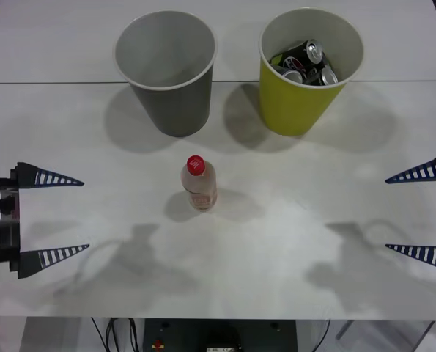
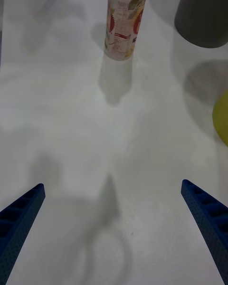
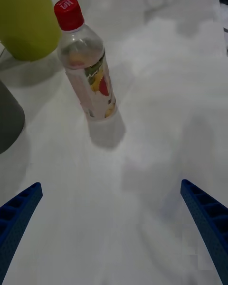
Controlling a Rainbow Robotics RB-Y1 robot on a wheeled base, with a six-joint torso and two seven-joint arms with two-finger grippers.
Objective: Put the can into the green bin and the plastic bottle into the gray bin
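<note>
The plastic bottle (image 1: 198,183) stands upright near the middle of the white table (image 1: 276,242), red cap up, touching nothing, with bare tabletop all around it. Behind it, toward the far side of the table, the gray bin (image 1: 166,70) stands to the left and the green bin (image 1: 309,70) to the right, the two apart from each other with a gap between them. Cans (image 1: 305,64) lie inside the green bin. The bottle sits in front of that gap, a little closer to the gray bin.

The left gripper (image 1: 53,216) hangs at the table's left edge, its blue fingers spread wide and holding nothing, pointing inward toward the bottle. The right gripper (image 1: 419,213) hangs at the right edge, likewise spread wide and empty. Open table lies between each gripper and the bottle, and along the near edge.

In the left wrist view the bottle (image 3: 88,69) stands ahead of the fingers (image 3: 204,213), with the green bin (image 3: 26,19) beyond it.
</note>
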